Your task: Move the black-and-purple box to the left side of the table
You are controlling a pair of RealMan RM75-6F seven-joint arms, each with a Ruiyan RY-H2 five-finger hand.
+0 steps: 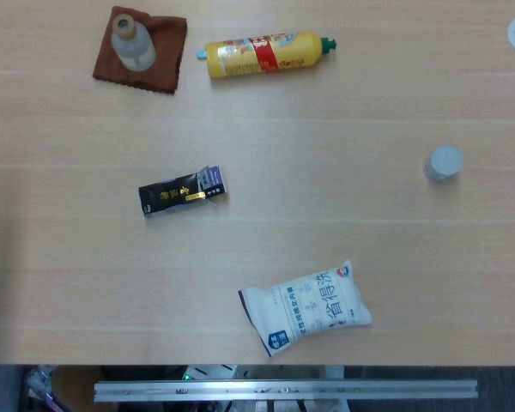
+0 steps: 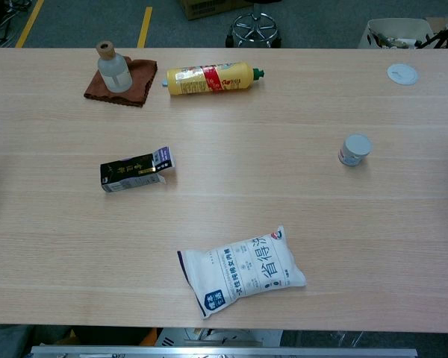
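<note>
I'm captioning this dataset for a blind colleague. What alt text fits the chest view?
A black-and-purple box lies on its side on the left half of a wooden table, no robot hand visible. Around it: a corked bottle on a brown cloth, a yellow bottle lying down, a small jar and a white pouch.

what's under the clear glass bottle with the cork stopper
A brown folded cloth lies under the clear cork-stoppered glass bottle, on the light wooden table. The cloth directly beneath the bottle's base is covered, so anything there is hidden.
</note>
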